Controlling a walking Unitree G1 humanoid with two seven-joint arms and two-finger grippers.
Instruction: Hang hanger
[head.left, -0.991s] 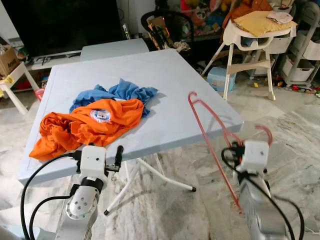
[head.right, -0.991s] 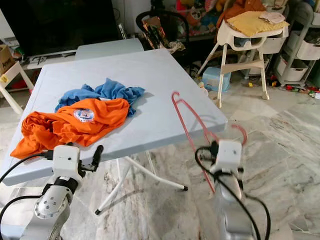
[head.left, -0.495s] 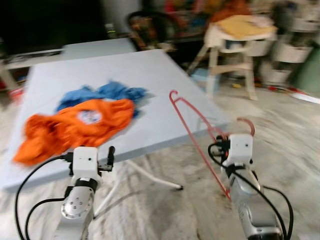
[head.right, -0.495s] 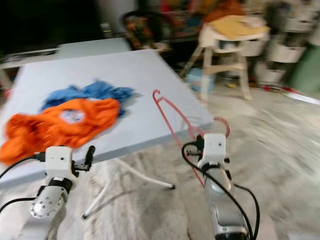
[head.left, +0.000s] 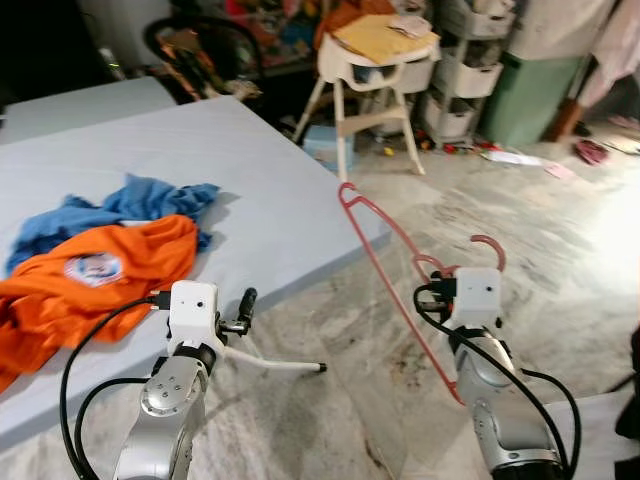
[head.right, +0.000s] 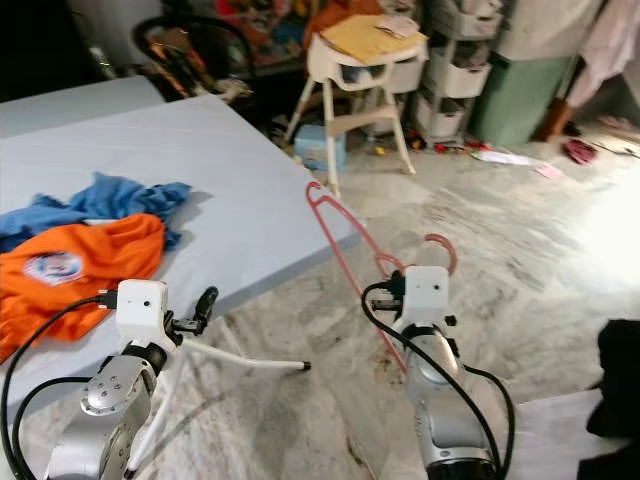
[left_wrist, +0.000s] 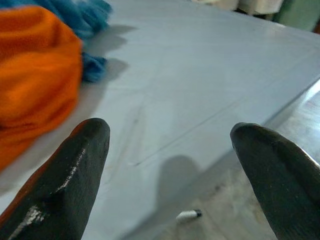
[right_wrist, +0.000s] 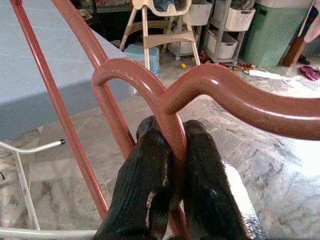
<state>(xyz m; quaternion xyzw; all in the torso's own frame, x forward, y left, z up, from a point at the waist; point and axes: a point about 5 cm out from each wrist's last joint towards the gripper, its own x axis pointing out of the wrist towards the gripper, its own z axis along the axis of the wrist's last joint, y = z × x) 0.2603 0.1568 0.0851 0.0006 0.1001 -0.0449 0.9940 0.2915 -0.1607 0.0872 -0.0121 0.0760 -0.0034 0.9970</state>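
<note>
Table (head.left: 280, 200) corner beside clamped hanger (head.left: 385, 235)

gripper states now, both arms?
Left gripper: open, holding nothing, above the table edge.
Right gripper: shut on the red hanger, near its hook.

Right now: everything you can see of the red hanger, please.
The red hanger is a thin frame of bent red rod, probably plastic or coated wire, with a curved hook. The right gripper is shut on it near the neck, fingers pinching the rod. It hangs in the air, tilted, beside the table edge, its long bar slanting towards the floor.
</note>
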